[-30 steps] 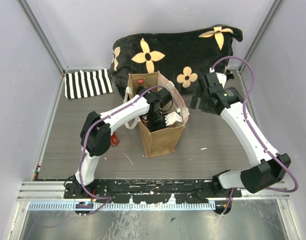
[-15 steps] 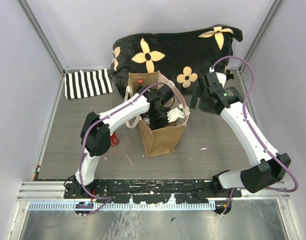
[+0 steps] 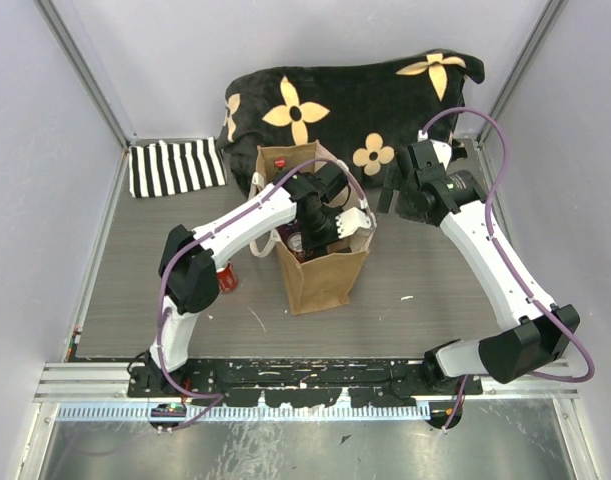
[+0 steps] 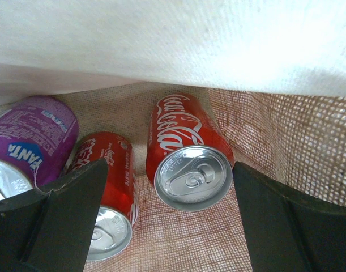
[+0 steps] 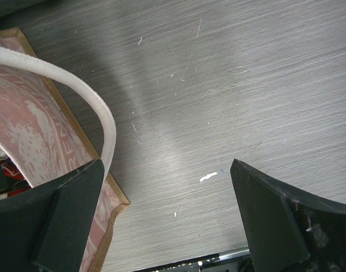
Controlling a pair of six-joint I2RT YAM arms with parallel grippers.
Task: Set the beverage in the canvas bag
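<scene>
Left wrist view looks down into the bag (image 4: 286,136), where a Coke can (image 4: 189,164) sits on the woven floor, its top facing the camera. The left end effector (image 4: 168,167) is inside the bag with its fingers spread to either side of the can, touching neither side. A second red can (image 4: 107,187) and a purple Fanta can (image 4: 31,147) sit just beside it. The bag stands mid-desk (image 5: 246,85). The right end effector (image 5: 166,164), also spread and holding nothing, hangs over bare desk near the bag's cream strap (image 5: 76,85). Behind lie a flowered cushion (image 3: 355,100) and a striped cloth (image 3: 175,167).
</scene>
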